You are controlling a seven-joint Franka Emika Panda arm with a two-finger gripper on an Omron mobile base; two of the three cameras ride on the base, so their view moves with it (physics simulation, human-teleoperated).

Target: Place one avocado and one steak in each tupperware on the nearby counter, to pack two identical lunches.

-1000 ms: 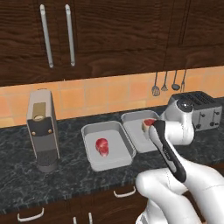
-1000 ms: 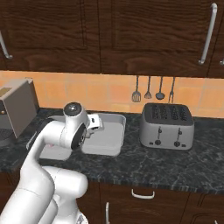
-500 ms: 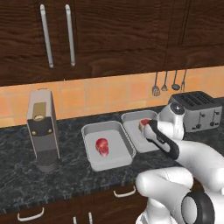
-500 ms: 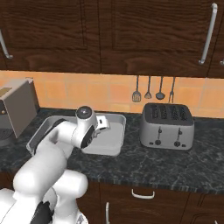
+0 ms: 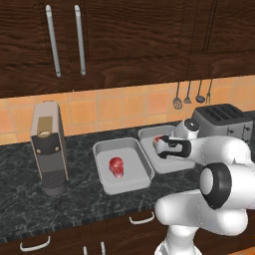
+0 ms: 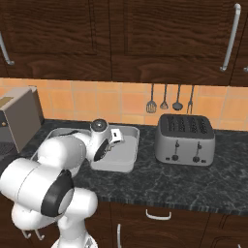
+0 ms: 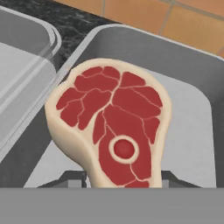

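One steak [image 5: 116, 166] already lies in the left tupperware [image 5: 124, 185]; my jaws are clenched on the second steak [image 7: 111, 127] over the right tupperware [image 7: 188, 118], so next I lower and release.

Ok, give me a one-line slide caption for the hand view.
Steak pinched flat in the jaws, hanging over the right tupperware, with the second tupperware's rim alongside.

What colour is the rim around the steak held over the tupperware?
Pale cream, around red sections of the steak; clearest in the hand view.
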